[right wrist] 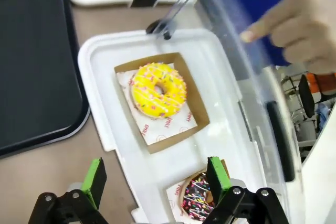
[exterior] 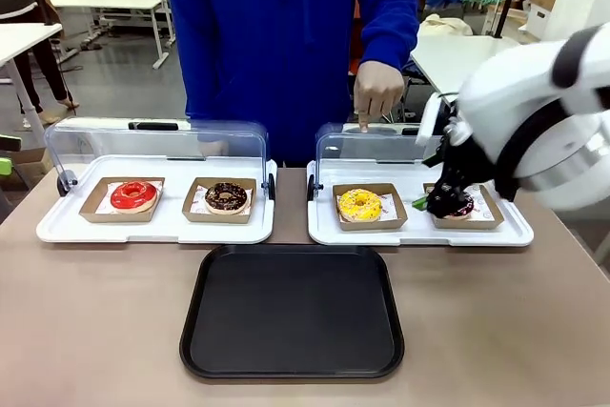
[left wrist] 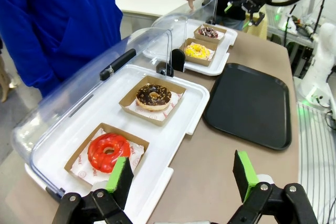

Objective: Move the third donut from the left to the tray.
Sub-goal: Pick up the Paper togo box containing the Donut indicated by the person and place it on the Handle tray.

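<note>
The brown table (exterior: 95,312) bears everything, and a person in a blue top (exterior: 276,45) stands at its far side. The tray (exterior: 291,316), black and flat, lies bare at the near middle. Behind it sit two white trays with raised clear lids, the left one (exterior: 162,228) and the right one (exterior: 419,233), side by side. The right gripper (right wrist: 156,177) hangs over the right end of the right white tray, its jaws spread wide and holding nothing, above a sprinkled chocolate donut (right wrist: 197,200). The left gripper (left wrist: 182,174) hovers over the table edge beside the left white tray, jaws likewise wide apart and empty. The person's hand (exterior: 377,92) points a finger down at the right lid. The third donut (exterior: 359,203), yellow-glazed, rests in its cardboard tray (exterior: 370,225) at the left end of the right white tray, apart from both grippers
</note>
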Action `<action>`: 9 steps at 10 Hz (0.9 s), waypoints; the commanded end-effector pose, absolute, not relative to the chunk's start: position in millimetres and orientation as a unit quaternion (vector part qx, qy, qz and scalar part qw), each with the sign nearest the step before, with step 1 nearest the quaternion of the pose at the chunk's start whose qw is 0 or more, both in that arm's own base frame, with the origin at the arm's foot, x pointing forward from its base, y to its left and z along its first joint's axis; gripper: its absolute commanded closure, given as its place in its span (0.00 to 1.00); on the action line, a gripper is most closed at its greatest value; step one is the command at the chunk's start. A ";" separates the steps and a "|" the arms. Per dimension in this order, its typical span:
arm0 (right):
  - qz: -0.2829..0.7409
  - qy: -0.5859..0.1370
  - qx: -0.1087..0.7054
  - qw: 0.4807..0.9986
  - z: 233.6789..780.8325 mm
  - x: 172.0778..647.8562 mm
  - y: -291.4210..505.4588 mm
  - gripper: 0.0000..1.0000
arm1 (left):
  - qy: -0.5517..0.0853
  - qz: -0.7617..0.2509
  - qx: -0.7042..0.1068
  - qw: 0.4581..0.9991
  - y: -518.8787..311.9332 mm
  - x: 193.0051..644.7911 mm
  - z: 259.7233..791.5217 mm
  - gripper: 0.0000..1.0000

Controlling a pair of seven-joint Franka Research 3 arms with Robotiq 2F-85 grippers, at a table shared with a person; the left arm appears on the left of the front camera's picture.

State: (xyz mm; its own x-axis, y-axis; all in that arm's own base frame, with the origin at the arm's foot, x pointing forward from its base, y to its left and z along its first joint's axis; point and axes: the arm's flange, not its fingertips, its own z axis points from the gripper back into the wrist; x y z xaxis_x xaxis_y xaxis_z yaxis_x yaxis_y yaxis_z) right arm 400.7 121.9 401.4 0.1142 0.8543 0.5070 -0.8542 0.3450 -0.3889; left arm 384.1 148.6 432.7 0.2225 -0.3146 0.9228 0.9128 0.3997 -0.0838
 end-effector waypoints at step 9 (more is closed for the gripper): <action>0.585 -0.323 -0.037 0.743 368.7 398.4 142.0 0.00 | -0.452 -0.438 -0.336 0.701 148.8 382.7 434.9 0.00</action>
State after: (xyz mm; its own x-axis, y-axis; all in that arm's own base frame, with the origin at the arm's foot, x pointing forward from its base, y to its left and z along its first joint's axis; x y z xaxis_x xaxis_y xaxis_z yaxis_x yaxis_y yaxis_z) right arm 398.4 142.1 368.4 0.1070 0.8935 0.4362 -0.8464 0.3120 -0.4315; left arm 383.9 149.0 432.8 0.2228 -0.3141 0.9229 0.9125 0.4005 -0.0840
